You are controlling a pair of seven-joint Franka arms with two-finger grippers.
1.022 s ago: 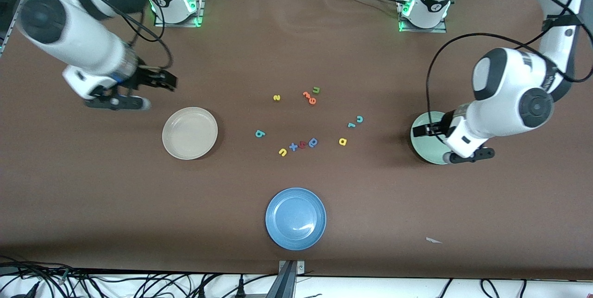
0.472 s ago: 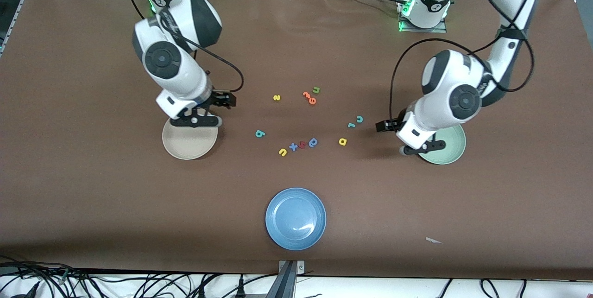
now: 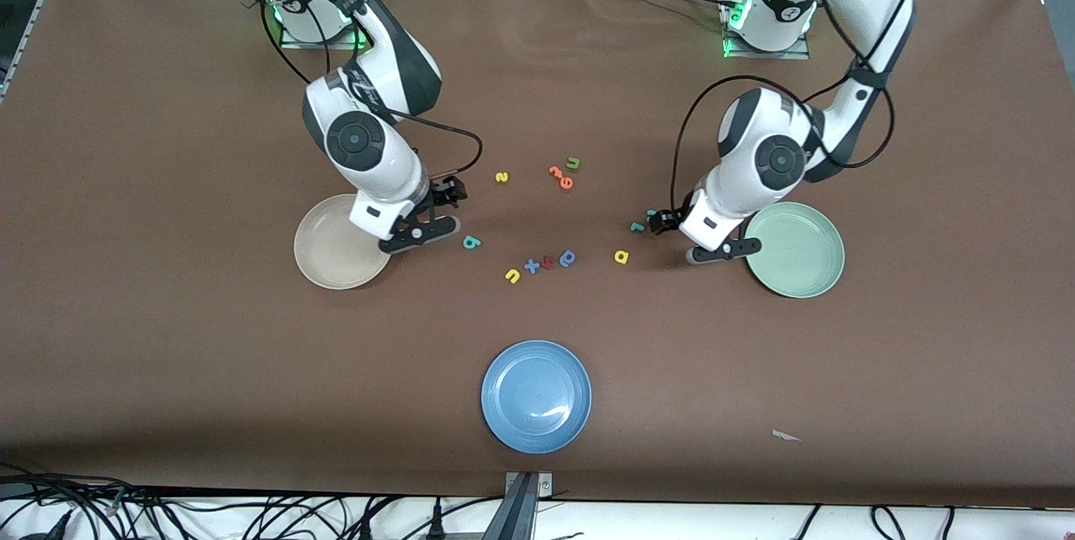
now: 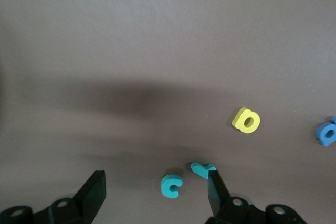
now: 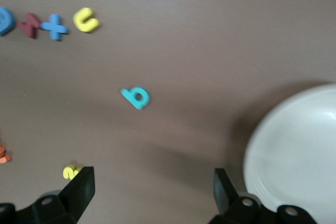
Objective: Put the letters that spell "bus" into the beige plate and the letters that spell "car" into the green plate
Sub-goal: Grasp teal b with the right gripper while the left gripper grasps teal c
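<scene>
A: What lies on the brown table point(image 3: 168, 355) apart from the task things?

B: A blue plate point(image 3: 536, 395), round, nothing in it, nearest to the front camera, approx. in the middle btw. both table ends.

A: And small letters?

B: Farther from the camera, a row of four, close together: a yellow "u", a blue "x" point(image 3: 532, 265), a dark red letter point(image 3: 548, 262), which one I cannot read, then a darker blue "a" point(image 3: 568, 257) at the left arm's end of the row. Farther still, two orange letters point(image 3: 561, 177) with a green "u" point(image 3: 574, 162) just beside them.

A: Anything else?

B: A small white scrap point(image 3: 786, 436) toward the left arm's end, near the front edge. Also black cables point(image 3: 252, 515) under that edge.
</scene>
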